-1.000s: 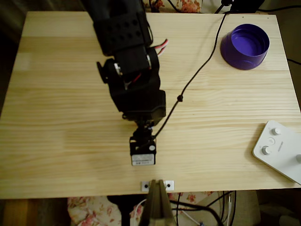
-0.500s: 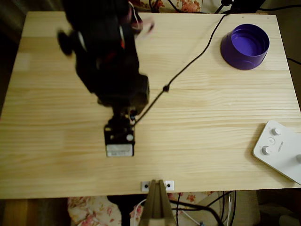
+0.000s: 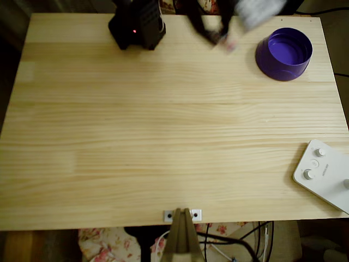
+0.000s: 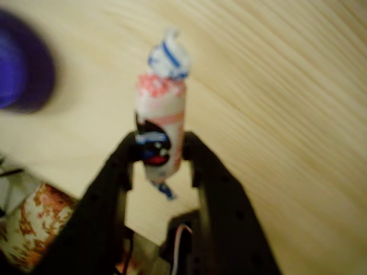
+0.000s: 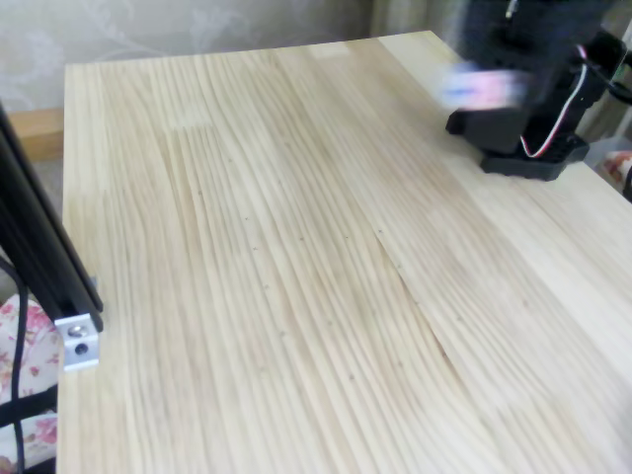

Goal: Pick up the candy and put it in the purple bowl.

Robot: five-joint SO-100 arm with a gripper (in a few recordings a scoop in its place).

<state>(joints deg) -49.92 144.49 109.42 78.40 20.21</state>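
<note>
Wrist cam gives you claw [image 4: 162,157] clamped on candy [image 4: 161,123]; overhead blurs that but shows bowl [image 3: 284,53] on surface [image 3: 163,125], top right.

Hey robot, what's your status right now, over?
Gripper shut on the candy, lifted off the table. Purple bowl sits at the table's top right in the overhead view, nothing inside. Nothing seen between candy and bowl. White device sits well aside.

A pale pine worktop [image 3: 163,136] of glued planks with lengthwise grain takes up the overhead view under warm, soft light. Floral-patterned fabric [image 3: 103,243] shows below its near edge, beside dark cables [image 3: 229,240]. In the fixed view, a light patterned wall [image 5: 148,25] stands behind the worktop.
</note>
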